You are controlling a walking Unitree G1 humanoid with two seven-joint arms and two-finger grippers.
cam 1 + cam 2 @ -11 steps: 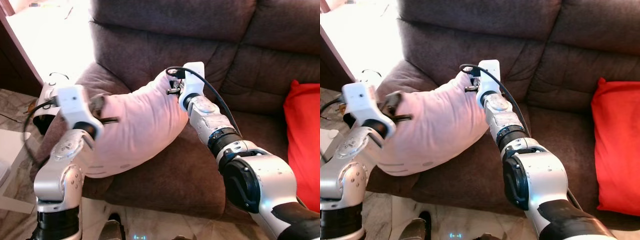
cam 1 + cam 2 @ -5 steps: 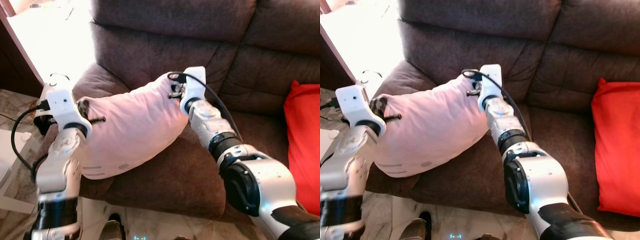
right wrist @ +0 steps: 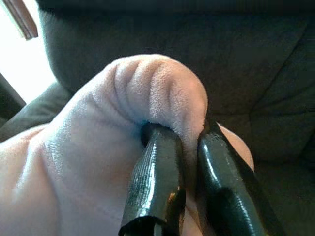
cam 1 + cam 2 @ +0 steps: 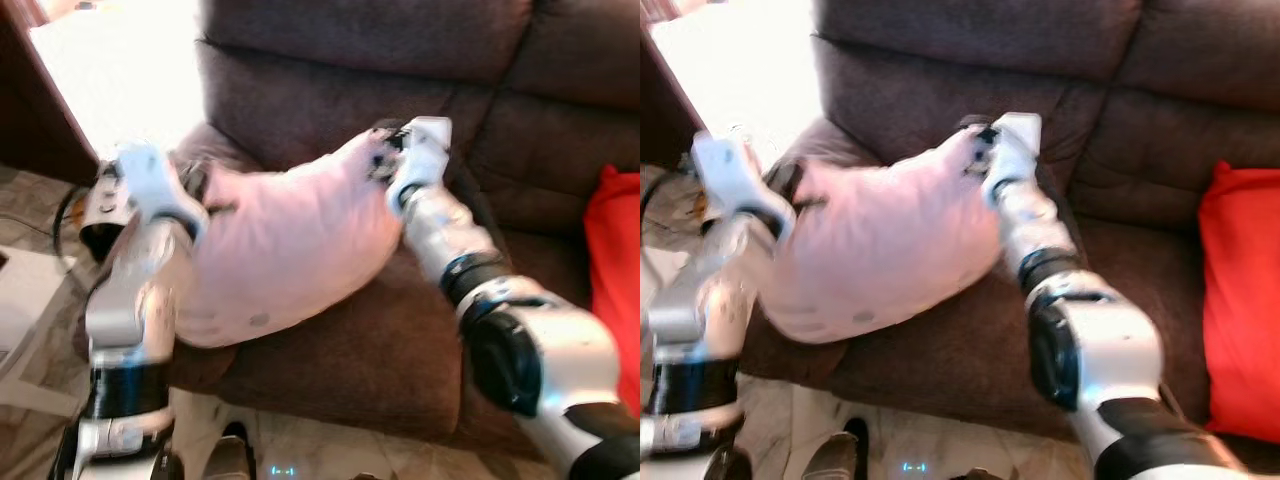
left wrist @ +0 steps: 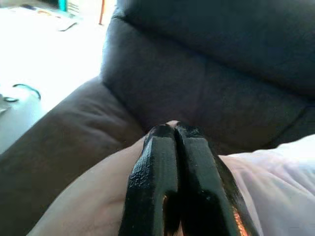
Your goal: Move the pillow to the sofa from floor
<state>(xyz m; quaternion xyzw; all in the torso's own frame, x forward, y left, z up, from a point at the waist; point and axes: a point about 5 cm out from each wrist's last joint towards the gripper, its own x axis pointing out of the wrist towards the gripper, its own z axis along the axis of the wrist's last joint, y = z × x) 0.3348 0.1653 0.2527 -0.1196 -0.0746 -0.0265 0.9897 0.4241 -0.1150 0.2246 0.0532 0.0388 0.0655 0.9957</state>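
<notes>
A pale pink pillow [image 4: 290,245] hangs over the front left part of the brown sofa's seat [image 4: 400,340], its lower edge resting near the armrest. My left gripper [image 4: 212,203] is shut on the pillow's left corner, and in the left wrist view its fingers [image 5: 162,162] are pressed together over pink fabric. My right gripper [image 4: 380,163] is shut on the pillow's upper right corner. In the right wrist view a fold of the pillow [image 3: 162,93] is pinched between the two fingers [image 3: 157,177].
A red cushion [image 4: 615,260] lies on the sofa's right seat. The sofa's backrest [image 4: 330,110] rises behind the pillow. A bright sunlit floor [image 4: 110,80] lies to the left of the armrest, with pale tiles [image 4: 300,455] at my feet.
The whole picture has shifted a little and is blurred, so the camera moved. Both grippers, still shut on the pillow, have carried it slightly up and toward the backrest.
</notes>
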